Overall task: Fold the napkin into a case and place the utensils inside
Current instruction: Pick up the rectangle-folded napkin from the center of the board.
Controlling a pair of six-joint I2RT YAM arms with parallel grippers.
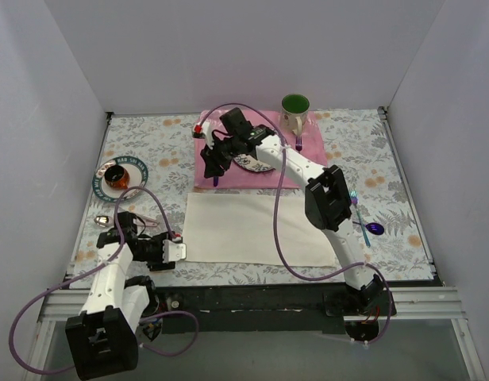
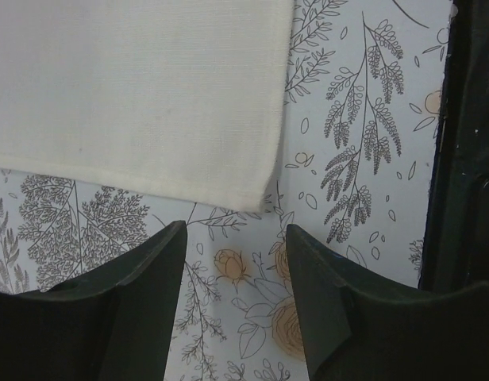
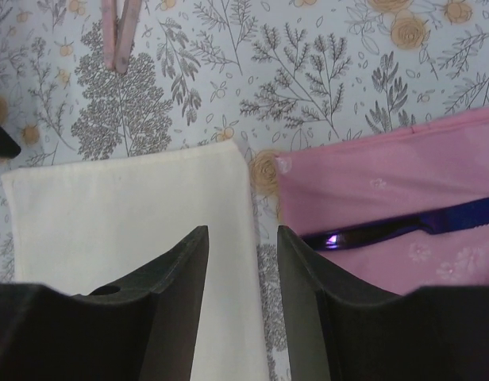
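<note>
The cream-white napkin [image 1: 256,230] lies flat as a wide rectangle in the middle of the table. Just off its near left corner [image 2: 260,202], my left gripper [image 1: 181,248] [image 2: 235,238] is low over the tablecloth, open and empty. My right gripper [image 1: 210,168] [image 3: 243,238] hangs open above the napkin's far left corner [image 3: 229,155], its jaws either side of the cloth's edge, gripping nothing. The utensils, an iridescent spoon with a purple bowl [image 1: 375,228] and a thin teal piece [image 1: 360,218], lie right of the napkin.
A pink placemat [image 1: 260,159] [image 3: 387,182] behind the napkin carries a patterned plate, a dark purple knife [image 3: 403,226] and a fork [image 1: 298,143]. A green mug [image 1: 294,111] stands at the back. At left are a saucer with a cup [image 1: 120,176] and a shiny spoon [image 1: 102,221].
</note>
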